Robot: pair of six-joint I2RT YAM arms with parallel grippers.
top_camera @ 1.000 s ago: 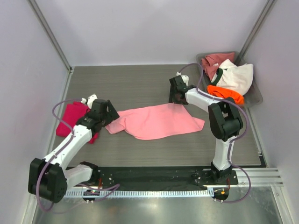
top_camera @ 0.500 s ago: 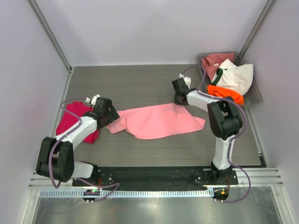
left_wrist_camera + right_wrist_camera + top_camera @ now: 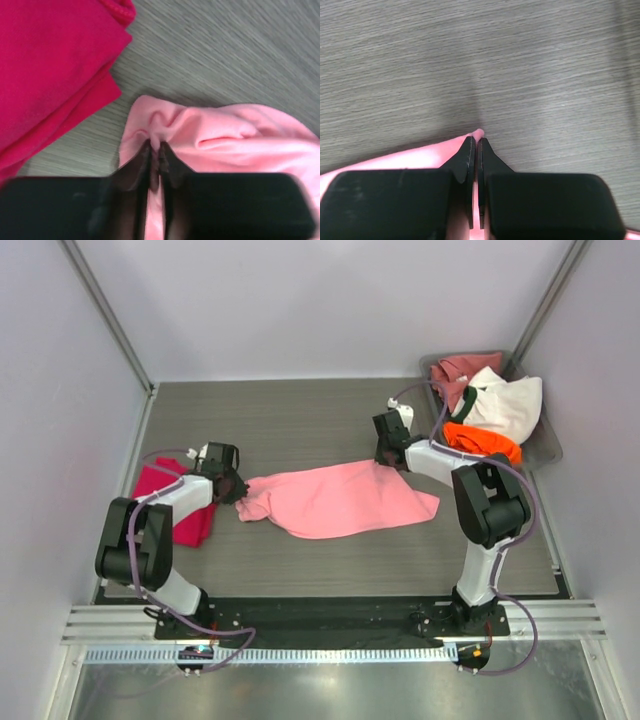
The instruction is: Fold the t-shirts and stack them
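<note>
The table (image 3: 300, 410) carries the light pink t-shirt (image 3: 335, 502), spread unfolded across the middle of the top view. The other t-shirts (image 3: 505, 405) are heaped in the bin (image 3: 546, 447) at upper right, and a folded magenta t-shirt (image 3: 152, 486) lies at the left. The left gripper (image 3: 155, 149) has its jaws clamped on the pink shirt's bunched left end. The right gripper (image 3: 474, 142) has its jaws pinched tight on the upper right corner. This looks like the first fold; next, both corners likely need lifting and carrying over together.
</note>
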